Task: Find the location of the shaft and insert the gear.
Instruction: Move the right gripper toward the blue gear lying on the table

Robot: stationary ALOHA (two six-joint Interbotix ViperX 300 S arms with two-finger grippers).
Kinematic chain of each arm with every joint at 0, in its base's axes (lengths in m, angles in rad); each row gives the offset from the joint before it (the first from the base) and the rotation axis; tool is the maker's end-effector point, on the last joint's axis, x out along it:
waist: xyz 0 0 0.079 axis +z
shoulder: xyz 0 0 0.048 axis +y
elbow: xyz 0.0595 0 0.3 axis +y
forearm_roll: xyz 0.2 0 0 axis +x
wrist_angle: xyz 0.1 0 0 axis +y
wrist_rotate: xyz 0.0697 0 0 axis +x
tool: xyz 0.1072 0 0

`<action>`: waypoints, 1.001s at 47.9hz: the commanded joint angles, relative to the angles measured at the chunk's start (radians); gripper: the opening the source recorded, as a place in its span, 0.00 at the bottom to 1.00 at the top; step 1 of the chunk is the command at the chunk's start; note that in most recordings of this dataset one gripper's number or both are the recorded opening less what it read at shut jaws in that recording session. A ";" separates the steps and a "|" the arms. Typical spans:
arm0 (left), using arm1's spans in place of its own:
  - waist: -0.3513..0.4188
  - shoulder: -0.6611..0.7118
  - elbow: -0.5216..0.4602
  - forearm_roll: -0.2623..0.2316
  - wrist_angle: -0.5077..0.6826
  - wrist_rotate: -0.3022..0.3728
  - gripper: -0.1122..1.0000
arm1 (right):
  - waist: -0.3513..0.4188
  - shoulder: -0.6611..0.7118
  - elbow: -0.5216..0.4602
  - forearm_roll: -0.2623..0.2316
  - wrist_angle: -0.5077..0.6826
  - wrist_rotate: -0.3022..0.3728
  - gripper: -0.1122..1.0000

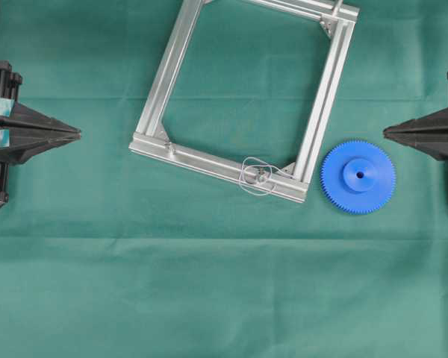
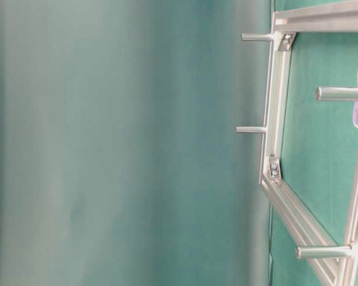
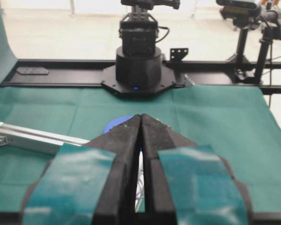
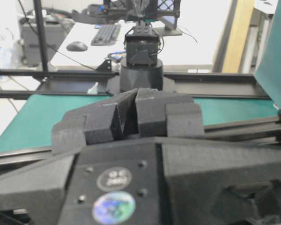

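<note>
From my feed, nearest the bottom of the overhead view is bare green cloth (image 1: 224, 298) over the desk. Next up, the gear (image 1: 358, 177) lies flat on the cloth, hub up, just right of the frame's lower right corner, not touching it as far as I can see. Left of it, the shaft (image 1: 260, 176) stands on the frame's (image 1: 216, 160) near rail, close to that same corner, with a thin wire loop (image 1: 248, 179) lying around it.

Left gripper (image 1: 78, 133) sits at the left edge, well apart from the frame, fingers pressed together with nothing between them; left wrist view shows the tips meeting, blue gear edge peeking beyond. Right gripper (image 1: 386, 133) at the right edge, above the gear and clear of it, also closed and empty; right wrist view shows its fingers (image 4: 152, 115) together.

Farther back, the frame runs tilted toward the top edge, a corner bracket (image 1: 328, 25) at its far right corner. Table-level view shows more pins sticking out of the rails, clearly seen.
</note>
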 commanded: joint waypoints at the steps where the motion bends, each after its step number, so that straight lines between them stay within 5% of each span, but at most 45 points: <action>1: 0.009 0.017 -0.037 -0.012 0.008 0.003 0.11 | -0.003 0.014 -0.031 0.003 -0.002 0.003 0.10; 20: 0.009 0.011 -0.040 -0.015 0.040 -0.003 0.11 | -0.005 0.012 -0.089 0.003 0.196 0.023 0.15; 36: 0.009 0.008 -0.040 -0.015 0.058 -0.003 0.11 | -0.032 -0.009 -0.095 0.009 0.218 0.025 0.90; 48: 0.009 0.008 -0.040 -0.015 0.067 -0.003 0.11 | -0.032 -0.009 -0.101 0.014 0.235 0.026 0.93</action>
